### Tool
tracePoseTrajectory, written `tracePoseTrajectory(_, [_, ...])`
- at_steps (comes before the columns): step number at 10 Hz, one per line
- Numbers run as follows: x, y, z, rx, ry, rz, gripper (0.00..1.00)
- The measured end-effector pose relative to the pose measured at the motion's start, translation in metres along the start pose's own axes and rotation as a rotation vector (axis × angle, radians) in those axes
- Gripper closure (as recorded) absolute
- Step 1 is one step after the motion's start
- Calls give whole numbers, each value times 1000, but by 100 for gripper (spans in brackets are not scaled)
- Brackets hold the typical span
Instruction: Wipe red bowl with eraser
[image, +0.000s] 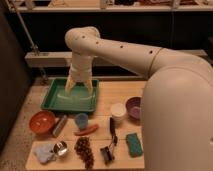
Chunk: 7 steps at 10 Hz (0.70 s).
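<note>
The red bowl (41, 121) stands at the left edge of the wooden table, empty, with a glossy inside. The eraser (59, 125), a small grey oblong block, lies just right of it, almost touching its rim. My gripper (79, 90) hangs pointing down over the green tray (56, 104), behind and to the right of the bowl and well apart from the eraser. Its two fingers are spread and hold nothing. The big white arm fills the right side of the view and hides the table's right end.
In the middle are a blue cup (81, 120), a red pepper (86, 131), a white cup (118, 111) and a purple bowl (134, 107). In front lie a cloth (44, 152), a metal cup (61, 148), grapes (84, 149), a black brush (112, 132) and a green sponge (133, 144).
</note>
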Motion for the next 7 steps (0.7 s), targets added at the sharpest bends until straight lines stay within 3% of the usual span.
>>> tracePoseTrajectory(2, [1, 2, 0, -1, 1, 4, 34])
tracePoseTrajectory(4, [-1, -6, 12, -12, -36, 13, 34])
tracePoseTrajectory(7, [-5, -45, 68, -8, -118, 74, 34])
